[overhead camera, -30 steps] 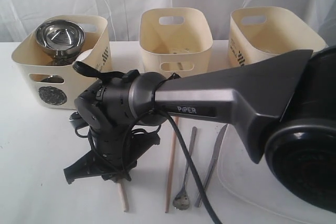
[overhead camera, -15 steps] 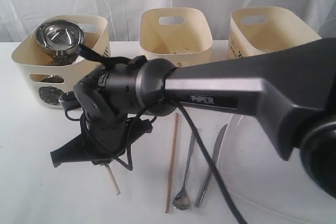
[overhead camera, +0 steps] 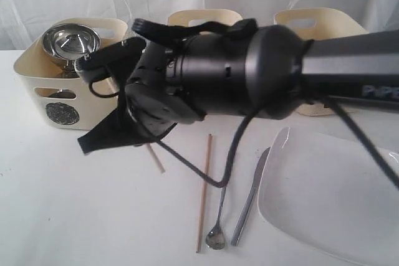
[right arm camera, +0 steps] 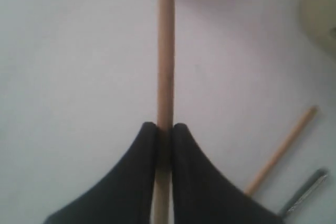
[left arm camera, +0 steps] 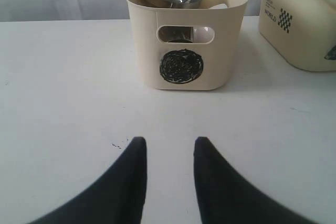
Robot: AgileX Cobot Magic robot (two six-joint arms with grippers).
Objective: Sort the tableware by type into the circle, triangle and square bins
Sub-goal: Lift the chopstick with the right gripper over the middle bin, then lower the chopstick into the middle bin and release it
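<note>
Right claw (right arm camera: pixel 164 129) is clenched on one wooden chopstick (right arm camera: pixel 165 51). Left claw (left arm camera: pixel 169 148) stands released, empty, facing the circle bin (left arm camera: pixel 231 51). The second chopstick (overhead camera: pixel 204 191) lies on the bench (overhead camera: pixel 62 204).

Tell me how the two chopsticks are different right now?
The held chopstick is pinched in the right hand; the loose chopstick lies free on the table. The held chopstick slants in the exterior view and is mostly hidden by the arm; the loose chopstick shows its whole length, beside the spoon. Both are thin, tan wooden sticks.
</note>
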